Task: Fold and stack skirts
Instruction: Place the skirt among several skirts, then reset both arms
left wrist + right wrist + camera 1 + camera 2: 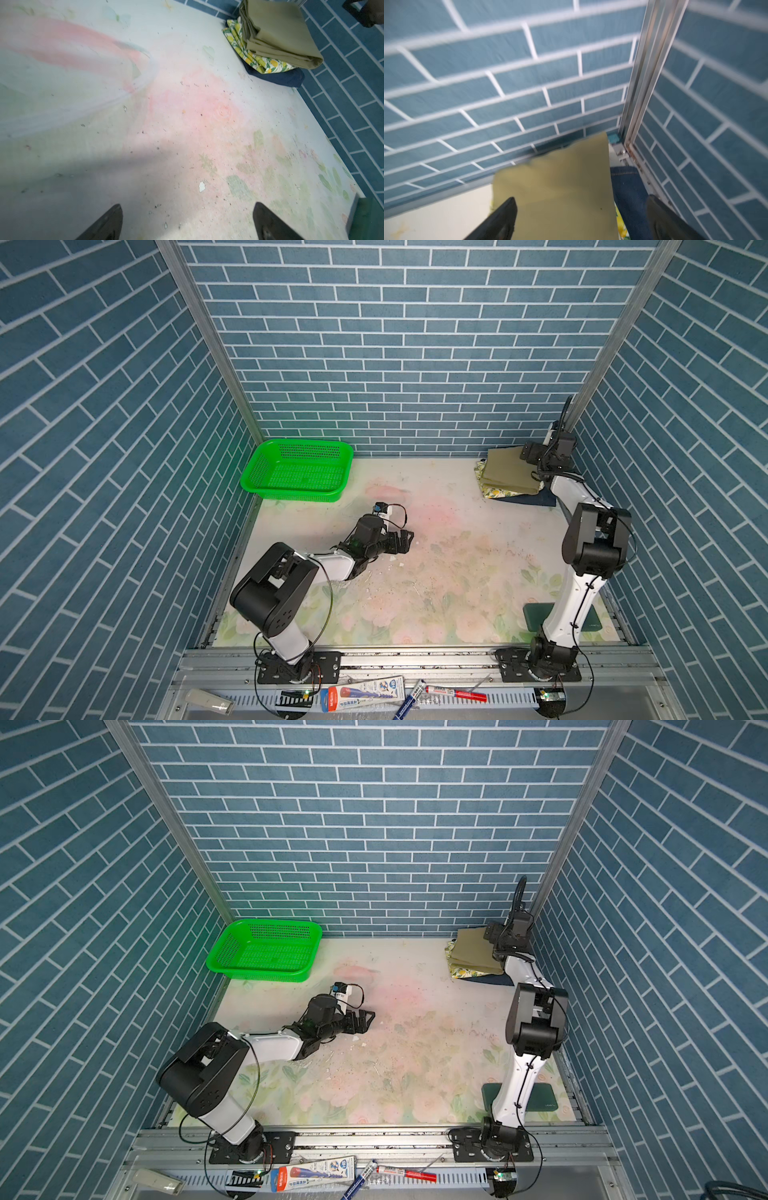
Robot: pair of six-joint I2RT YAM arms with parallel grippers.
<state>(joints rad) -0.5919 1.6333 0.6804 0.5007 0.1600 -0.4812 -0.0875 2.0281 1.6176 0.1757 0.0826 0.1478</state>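
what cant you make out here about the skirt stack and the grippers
- denim skirt: in both top views only a dark corner shows; the lemon-print skirt and khaki skirt cover the rest
- right gripper: right wrist view is motion-blurred
- khaki skirt's far end: cut off by the picture edge in the left wrist view
- red marker lettering, top views: too small to read

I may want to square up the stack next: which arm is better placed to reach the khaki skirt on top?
Right. The right gripper hangs over the khaki skirt in the far right corner, jaws open. The left gripper is far off, over the middle of the table.
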